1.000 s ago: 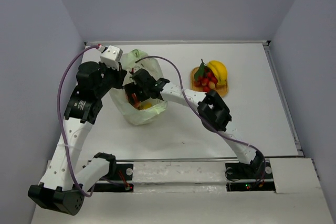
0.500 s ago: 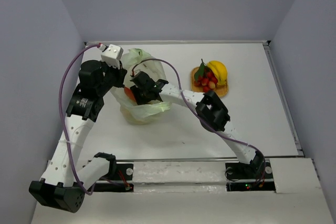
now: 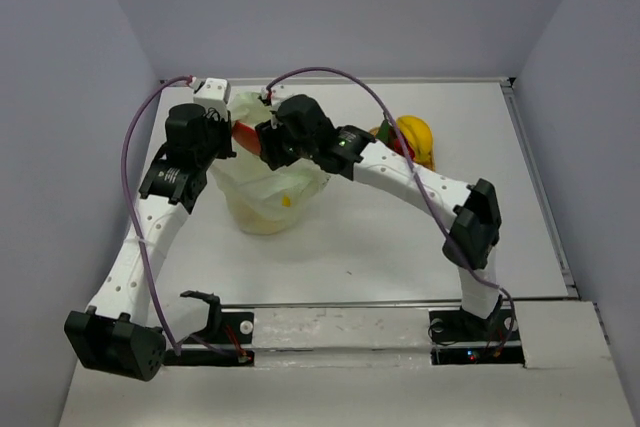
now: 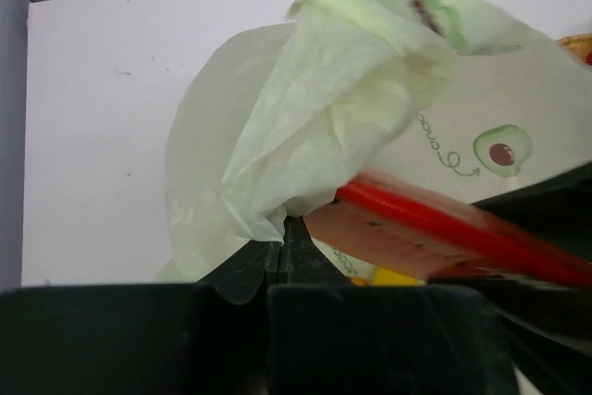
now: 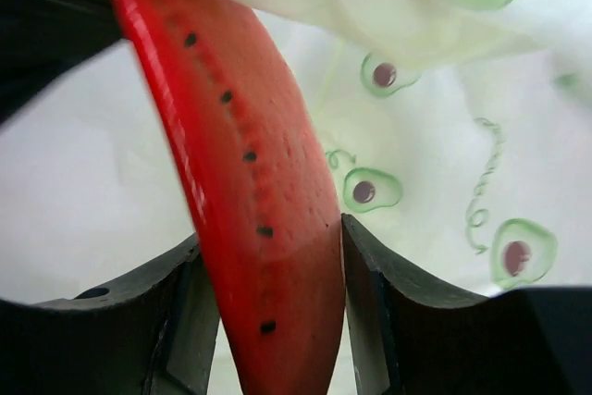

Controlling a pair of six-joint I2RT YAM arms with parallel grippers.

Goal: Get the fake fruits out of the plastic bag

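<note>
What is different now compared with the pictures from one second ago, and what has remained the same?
The right fingers, open deep inside the plastic bag before, closed on a red watermelon slice and lifted it toward the bag's mouth, away from the arm bases. Unchanged: the left fingers keep pinching the bag's edge, and the banana stays outside the bag on the right.

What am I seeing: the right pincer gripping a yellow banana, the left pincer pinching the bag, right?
Not quite. What the right pincer grips is a red watermelon slice with dark seeds; the right wrist view shows it. The left pincer does pinch the bag.
</note>
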